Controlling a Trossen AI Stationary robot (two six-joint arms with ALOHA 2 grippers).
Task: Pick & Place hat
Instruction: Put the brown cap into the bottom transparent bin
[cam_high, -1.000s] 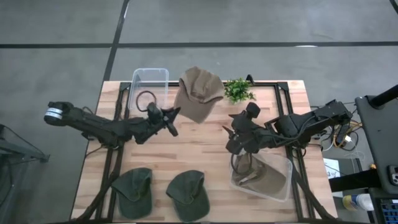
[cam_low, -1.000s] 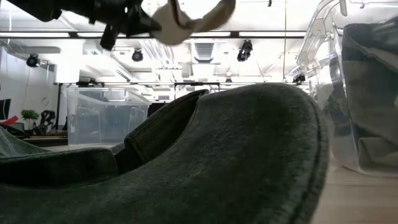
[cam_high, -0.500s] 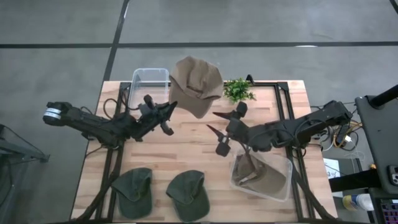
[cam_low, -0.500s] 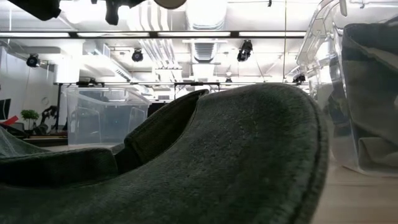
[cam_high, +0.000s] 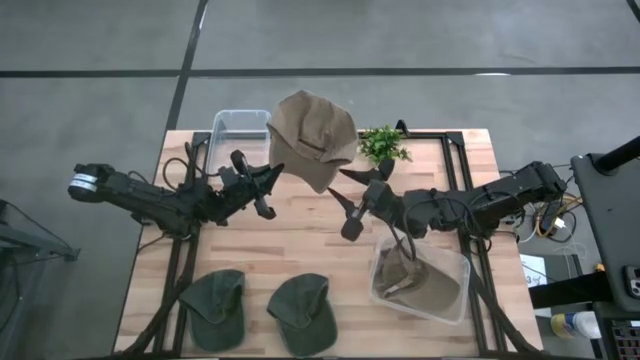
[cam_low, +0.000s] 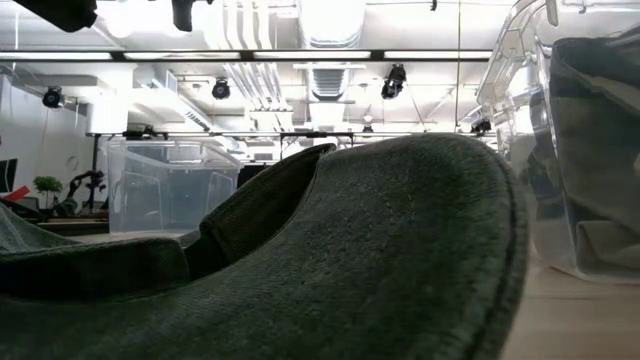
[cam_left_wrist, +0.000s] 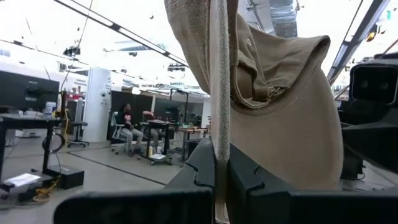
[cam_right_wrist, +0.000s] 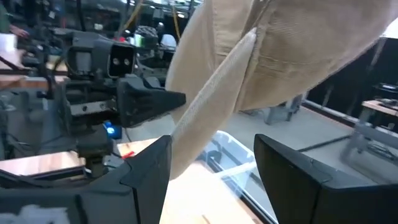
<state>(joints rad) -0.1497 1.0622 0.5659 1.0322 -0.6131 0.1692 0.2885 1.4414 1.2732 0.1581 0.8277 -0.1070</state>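
Left end effector (cam_high: 268, 181) pinched tight on the brim of the tan hat (cam_high: 314, 138), which hangs raised over the far side of the bench (cam_high: 320, 245), just beside the clear bin (cam_high: 241, 126) at the far left. Right end effector (cam_high: 349, 195) spread wide near bench centre, fingers (cam_right_wrist: 149, 168) either side of the hat's brim, not gripping. Second clear bin (cam_high: 456, 300) at near right holds a tan hat (cam_high: 420, 285). Two green hats (cam_high: 218, 305) (cam_high: 303, 312) lie along the near edge. Small plant (cam_high: 383, 145) on the far edge.
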